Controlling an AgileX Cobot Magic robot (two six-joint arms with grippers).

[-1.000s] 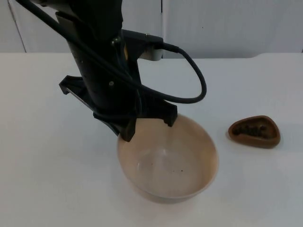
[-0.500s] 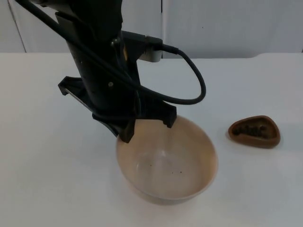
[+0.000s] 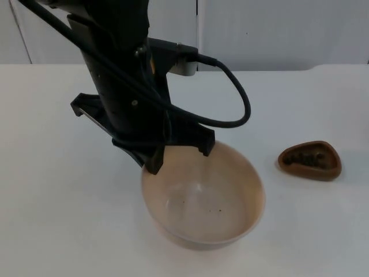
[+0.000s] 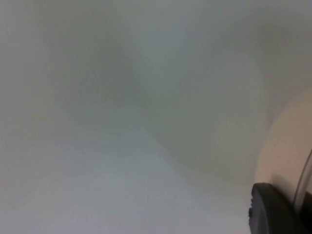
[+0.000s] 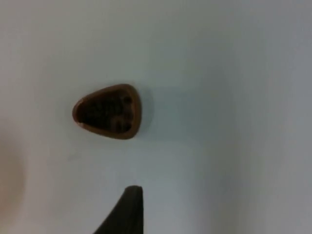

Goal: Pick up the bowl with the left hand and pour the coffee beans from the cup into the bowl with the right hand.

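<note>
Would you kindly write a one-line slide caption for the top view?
Left gripper at the far rim of the beige bowl on the white table; brown cup of coffee beans stands to its right.

tan bowl [image 3: 203,203] — upright, brown cup [image 3: 310,161] well apart

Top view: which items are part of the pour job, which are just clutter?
Job:
- wide beige plastic bowl, left gripper at its far rim
- small brown teardrop-shaped cup of dark coffee beans, standing on the table apart from the bowl
- right gripper, outside this view

Not job:
- white table top
- grey partition wall
</note>
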